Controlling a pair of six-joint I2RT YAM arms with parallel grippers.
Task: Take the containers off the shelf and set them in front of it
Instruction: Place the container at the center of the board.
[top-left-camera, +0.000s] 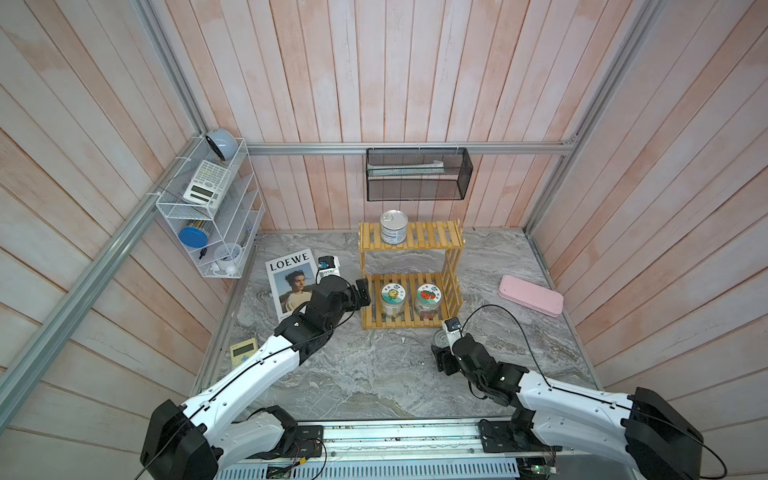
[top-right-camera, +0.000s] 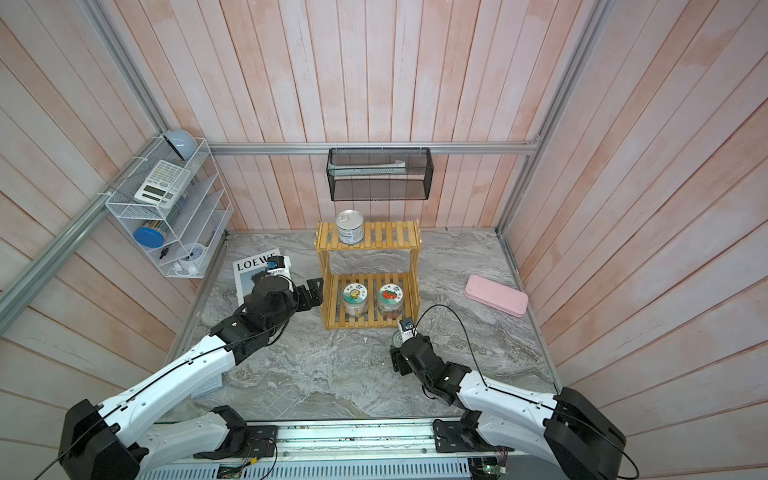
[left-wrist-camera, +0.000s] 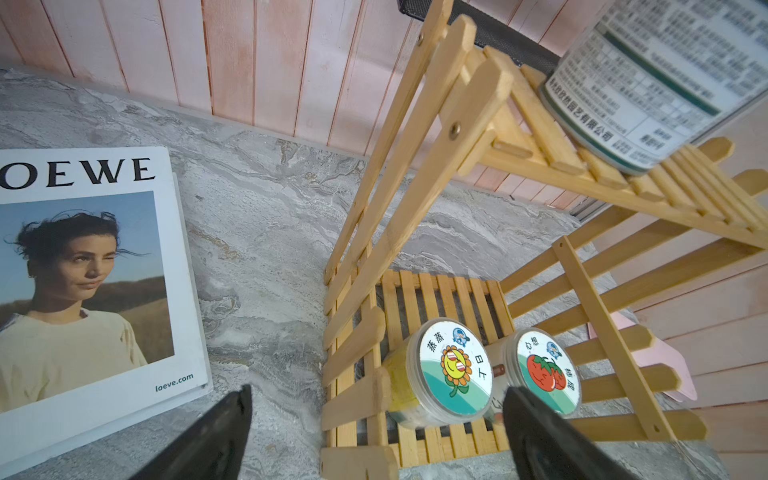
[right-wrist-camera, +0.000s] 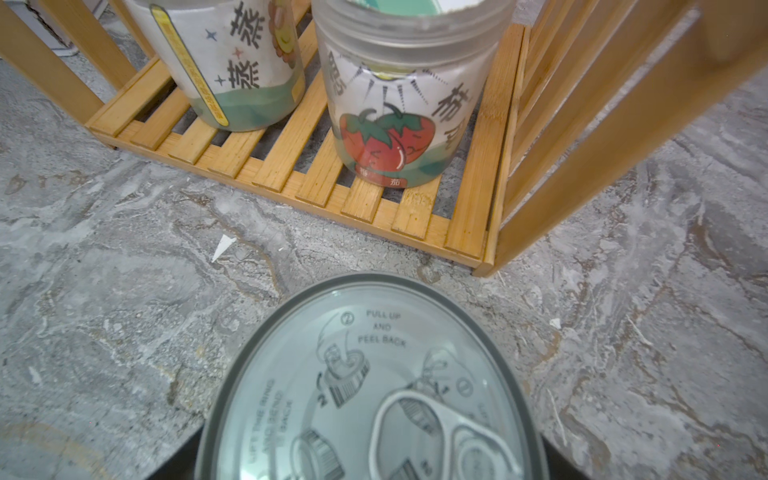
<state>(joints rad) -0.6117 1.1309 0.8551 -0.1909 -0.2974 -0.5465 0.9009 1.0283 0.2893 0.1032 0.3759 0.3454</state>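
I have the shelf (top-left-camera: 432, 235) at the centre of both top views, standing a little way in front of the back wall on the marble table (top-left-camera: 374, 374). A white-label can (top-left-camera: 393, 227) stands upright on the left end of its upper tier. On the lower tier two clear jars stand side by side, close but apart: the sunflower-lid jar (top-left-camera: 392, 296) on the left and the tomato-lid jar (top-left-camera: 429, 296) on the right.

My left gripper (top-left-camera: 360, 296) hovers just left of the lower tier, pointing at the sunflower-lid jar; its jaws are spread wide and hold nothing. In the left wrist view the two dark fingers (left-wrist-camera: 224, 428) frame the shelf's side slats and that jar's lid, touching neither.

My right gripper (top-left-camera: 440, 349) sits just below the shelf's lower right corner in the frame; a pull-tab can (right-wrist-camera: 365, 395) fills the lower middle of the right wrist view, upright, lid up. The jaws flank it on both sides and look closed against its wall. The can is off the shelf, just in front of the tomato-lid jar's end; I cannot tell whether its base touches the table.

A Loewe magazine (top-left-camera: 291, 282) lies flat left of the shelf, partly under my left arm; a pink case (top-left-camera: 531, 296) lies well to the right; a black mesh basket (top-left-camera: 417, 174) hangs on the wall above the shelf.
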